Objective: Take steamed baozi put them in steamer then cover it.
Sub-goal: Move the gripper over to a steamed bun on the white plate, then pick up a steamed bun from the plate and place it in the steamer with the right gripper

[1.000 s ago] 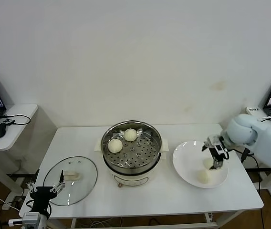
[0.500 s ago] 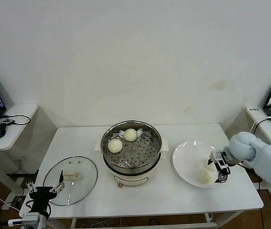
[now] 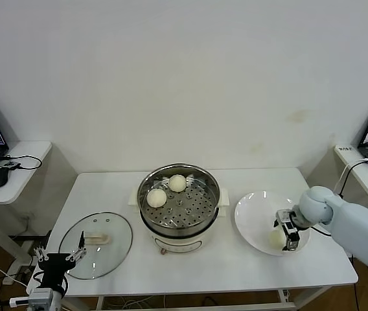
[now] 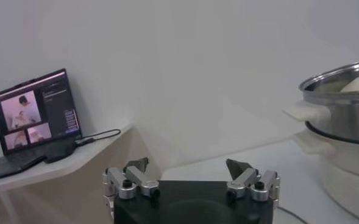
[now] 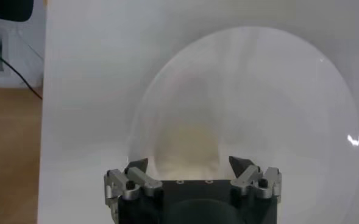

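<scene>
A steamed baozi (image 5: 188, 146) sits on the white plate (image 3: 252, 220), directly between the right gripper's (image 3: 286, 230) two fingers (image 5: 136, 167). The jaws stand apart on either side of the bun with a sliver of space at each flank; contact cannot be confirmed. In the head view the gripper covers only the right edge of this bun, so most of it shows beside the gripper, and whether a second bun lies under the wrist is hard to tell. The plate's rim curves close around the gripper on the side toward the table's right edge, with bare tabletop (image 3: 249, 265) beyond it.

Two more baozi (image 3: 156, 197) rest in the steamer (image 3: 179, 223) at mid-table, toward its back left, leaving the rest of the perforated floor free. The cover (image 3: 96, 244) lies flat near the table's left front corner.

The left gripper (image 3: 59, 257) hangs just off that corner, jaws spread wide with nothing between them; its arm is cut off by the frame.
</scene>
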